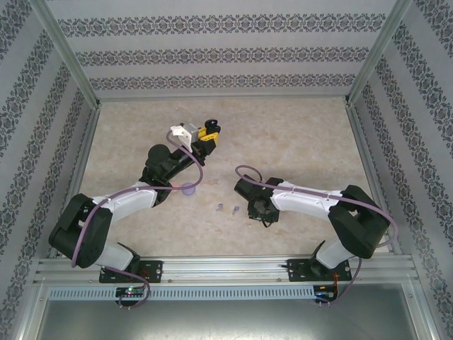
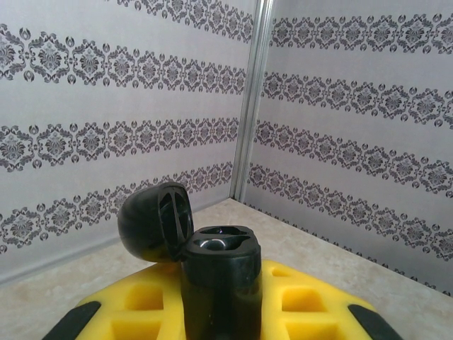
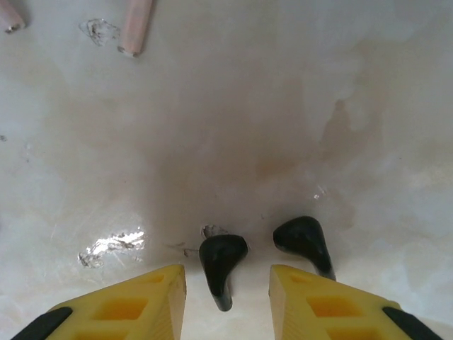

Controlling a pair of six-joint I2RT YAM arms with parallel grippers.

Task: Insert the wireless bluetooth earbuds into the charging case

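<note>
My left gripper (image 1: 207, 131) is raised over the back of the table, shut on a black charging case (image 2: 219, 276) that stands upright between its yellow fingers (image 2: 134, 304). The case's round lid (image 2: 152, 223) hangs open to the left. My right gripper (image 3: 226, 280) is low over the table (image 3: 233, 113) and open. One black earbud (image 3: 221, 258) lies between its yellow fingertips (image 3: 166, 283) with a gap on each side. A second black earbud (image 3: 303, 241) lies just beyond the right fingertip. In the top view the right gripper (image 1: 263, 214) sits right of centre.
Two small purplish earbuds (image 1: 219, 207) lie left of the right gripper, and their pinkish stems (image 3: 136, 28) show at the top left of the right wrist view. A round purple case (image 1: 187, 189) rests beside the left arm. Patterned walls (image 1: 226, 49) enclose the table.
</note>
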